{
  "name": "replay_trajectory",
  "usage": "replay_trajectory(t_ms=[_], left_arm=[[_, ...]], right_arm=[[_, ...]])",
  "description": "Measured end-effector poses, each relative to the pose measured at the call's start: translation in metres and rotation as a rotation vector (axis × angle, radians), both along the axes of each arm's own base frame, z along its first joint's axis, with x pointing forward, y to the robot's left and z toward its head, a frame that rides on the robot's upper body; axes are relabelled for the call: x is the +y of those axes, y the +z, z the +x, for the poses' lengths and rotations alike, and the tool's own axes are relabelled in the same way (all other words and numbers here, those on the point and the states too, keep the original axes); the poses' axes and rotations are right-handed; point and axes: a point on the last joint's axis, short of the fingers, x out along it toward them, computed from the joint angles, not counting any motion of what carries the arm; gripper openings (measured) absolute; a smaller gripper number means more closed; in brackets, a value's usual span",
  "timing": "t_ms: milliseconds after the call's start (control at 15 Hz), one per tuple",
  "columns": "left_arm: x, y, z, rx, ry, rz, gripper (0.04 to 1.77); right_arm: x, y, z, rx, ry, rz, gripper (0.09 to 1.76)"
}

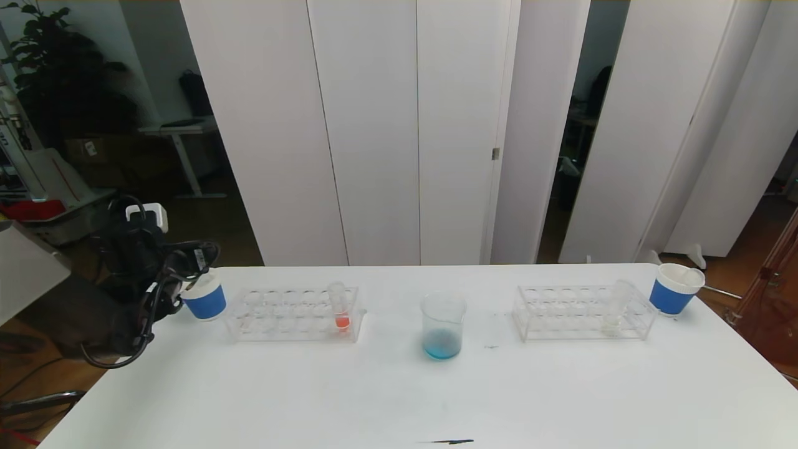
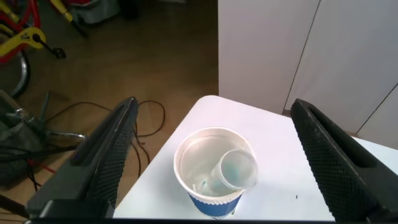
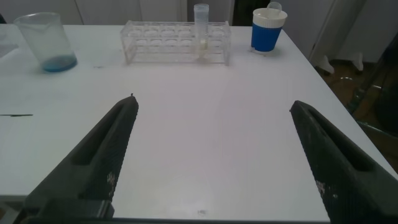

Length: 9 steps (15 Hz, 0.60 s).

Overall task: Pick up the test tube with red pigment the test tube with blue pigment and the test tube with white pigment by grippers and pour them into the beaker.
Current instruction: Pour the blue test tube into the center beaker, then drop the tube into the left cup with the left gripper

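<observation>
The slim clear test tube with red pigment (image 1: pixel 341 307) stands upright in the left clear rack (image 1: pixel 293 315) on the white bench (image 1: pixel 399 399), left of the clear beaker (image 1: pixel 443 325). The spread, empty left end effector (image 2: pixel 211 155), over a blue cup (image 2: pixel 216 171), is nearer.

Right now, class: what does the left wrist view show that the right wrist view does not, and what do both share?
Only the left wrist view: the left blue cup from above, with an emptied test tube lying inside, under the open left tool.

Only the right wrist view: the beaker holding blue liquid, a clear rack with the test tube with white pigment, and the right blue cup.

Shared: the white table.
</observation>
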Motion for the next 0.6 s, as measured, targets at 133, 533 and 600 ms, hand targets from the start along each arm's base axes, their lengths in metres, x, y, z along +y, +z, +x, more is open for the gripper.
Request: replay_trajectory(t_ms=[133, 533, 600], left_arm=[[-0.003, 0.013, -0.015, 0.003, -0.004, 0.022, 1.75], [-0.022, 0.055, -0.076, 0.052, -0.043, 0.043, 1.75], [-0.027, 0.062, -0.088, 0.065, -0.057, 0.041, 1.75]], right_arm=[[0.0, 0.0, 0.0, 0.0, 0.0, 0.0, 1.75], [0.0, 0.0, 0.0, 0.0, 0.0, 0.0, 1.75], [0.0, 0.0, 0.0, 0.0, 0.0, 0.0, 1.75]])
